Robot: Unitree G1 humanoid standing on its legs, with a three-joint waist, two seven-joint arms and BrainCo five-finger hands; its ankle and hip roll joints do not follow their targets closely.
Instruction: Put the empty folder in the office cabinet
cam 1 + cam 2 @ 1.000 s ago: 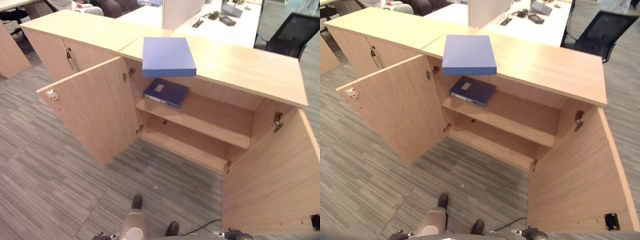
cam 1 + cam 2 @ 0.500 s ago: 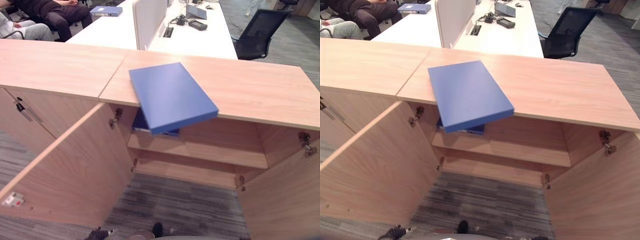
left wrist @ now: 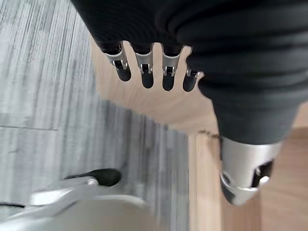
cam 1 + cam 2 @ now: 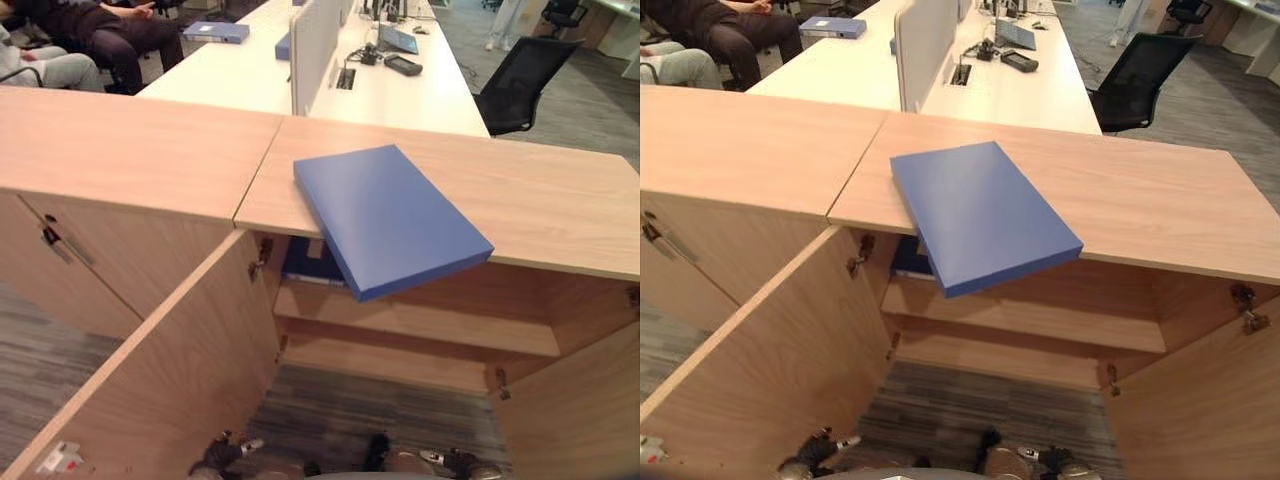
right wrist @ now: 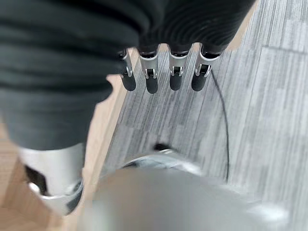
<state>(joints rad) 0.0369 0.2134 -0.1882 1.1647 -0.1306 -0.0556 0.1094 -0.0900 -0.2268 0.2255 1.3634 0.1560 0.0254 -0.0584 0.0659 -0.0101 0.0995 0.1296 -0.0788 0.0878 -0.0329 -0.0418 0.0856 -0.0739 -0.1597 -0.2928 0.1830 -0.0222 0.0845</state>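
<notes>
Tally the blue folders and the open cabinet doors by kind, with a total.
Blue folders: 3 - one on the cabinet top, one on the shelf, one on the far desk.
Open cabinet doors: 2 - left door, right door.
Total: 5

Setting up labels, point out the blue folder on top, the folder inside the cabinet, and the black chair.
blue folder (image 4: 385,215), left eye view, cover centre
shelf folder (image 4: 312,262), left eye view, visible edge
black chair (image 4: 1137,68), right eye view, backrest
</notes>
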